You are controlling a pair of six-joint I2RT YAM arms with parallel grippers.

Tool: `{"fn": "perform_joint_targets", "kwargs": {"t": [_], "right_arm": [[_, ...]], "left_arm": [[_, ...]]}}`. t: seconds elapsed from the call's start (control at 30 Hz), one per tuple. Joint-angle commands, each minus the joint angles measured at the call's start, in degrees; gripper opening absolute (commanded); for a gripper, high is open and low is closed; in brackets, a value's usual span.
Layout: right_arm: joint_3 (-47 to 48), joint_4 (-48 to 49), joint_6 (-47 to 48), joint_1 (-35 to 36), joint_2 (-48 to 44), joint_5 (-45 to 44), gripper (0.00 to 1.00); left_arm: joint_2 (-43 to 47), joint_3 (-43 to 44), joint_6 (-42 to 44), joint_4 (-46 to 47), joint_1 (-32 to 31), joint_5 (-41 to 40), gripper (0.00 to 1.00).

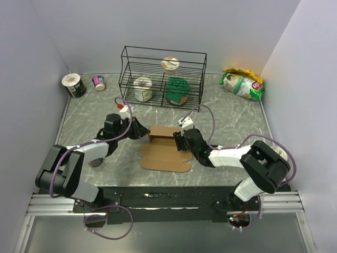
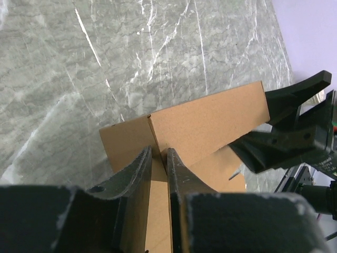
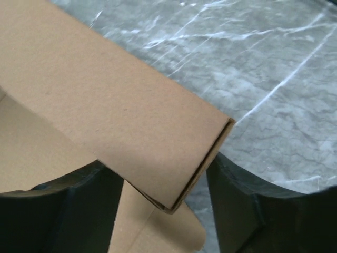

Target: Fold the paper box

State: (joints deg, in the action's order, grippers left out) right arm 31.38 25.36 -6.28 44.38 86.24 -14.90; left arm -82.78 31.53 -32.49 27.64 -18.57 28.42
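Long wall of plain brown cardboard paper box [image 1: 164, 155]: left fingers [image 2: 134, 174] clamped on one end, right fingers [image 3: 247, 211] apart astride other.

Grey marbled table [image 1: 237, 110] is enclosed by pale lilac walls [image 1: 158, 26] at left, back and right. Black wire rack [image 1: 158, 71] is set upper centre. Aluminium rail [image 1: 39, 203] is seen along the bottom. Light is even.

Wire rack [image 1: 158, 58] with cups [image 1: 142, 88], chip bag [image 1: 242, 84], marble table [image 1: 231, 122].
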Motion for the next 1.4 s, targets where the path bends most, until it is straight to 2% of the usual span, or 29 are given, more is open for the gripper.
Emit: {"fn": "perform_joint_targets", "kwargs": {"t": [0.0, 0.2, 0.43, 0.53, 0.57, 0.67, 0.73, 0.87, 1.07, 1.17, 1.27, 1.37], "right_arm": [[-0.96, 8.20, -0.92, 0.27, 0.95, -3.29, 0.60], [0.61, 6.37, -3.38, 0.36, 2.79, -6.72, 0.43], [1.49, 3.12, -6.37, 0.44, 2.80, -7.52, 0.41], [2.20, 1.27, -6.72, 0.44, 2.62, -6.38, 0.32], [2.37, 0.57, -6.81, 0.44, 2.45, -5.59, 0.26], [3.17, -1.98, -6.64, 0.44, 1.83, -4.44, 0.24], [3.17, -3.90, -6.46, 0.36, 1.22, -3.30, 0.22], [3.60, -8.57, -5.93, 0.36, -0.97, -1.54, 0.21], [5.71, -18.31, -7.42, -0.52, -3.17, 3.90, 0.20], [6.85, -22.00, -7.95, -1.40, -4.32, 6.54, 0.20], [8.26, -24.48, -7.87, -2.28, -4.76, 8.21, 0.21], [9.49, -27.38, -7.95, -3.24, -4.67, 9.88, 0.21]], "left_arm": [[-1.85, 0.38, 1.91, -2.50, 0.02, 0.93, 0.21], [-1.77, 0.29, 1.55, -1.54, 0.02, 1.98, 0.22], [-1.24, 0.20, 0.76, -0.04, 0.02, 3.13, 0.29], [-0.72, 1.07, -0.46, 0.14, 0.02, 2.43, 0.46], [-0.02, 1.34, -0.73, 0.31, 0.02, 1.99, 0.64], [2.09, 2.83, -1.79, -0.04, 0.02, -0.29, 0.91], [3.50, 3.89, -1.53, -0.48, 0.02, -2.05, 0.97], [9.29, 3.98, 1.46, -3.11, 0.02, -5.30, 0.96], [18.69, -3.39, 5.68, -2.07, -1.38, -7.59, 0.96], [21.60, -6.04, 8.49, -4.77, -4.89, -11.35, 0.96], [24.23, -7.44, 11.30, -8.73, -11.20, -16.19, 0.96], [26.44, -9.02, 11.49, -10.76, -13.68, -20.95, 0.96]]}}
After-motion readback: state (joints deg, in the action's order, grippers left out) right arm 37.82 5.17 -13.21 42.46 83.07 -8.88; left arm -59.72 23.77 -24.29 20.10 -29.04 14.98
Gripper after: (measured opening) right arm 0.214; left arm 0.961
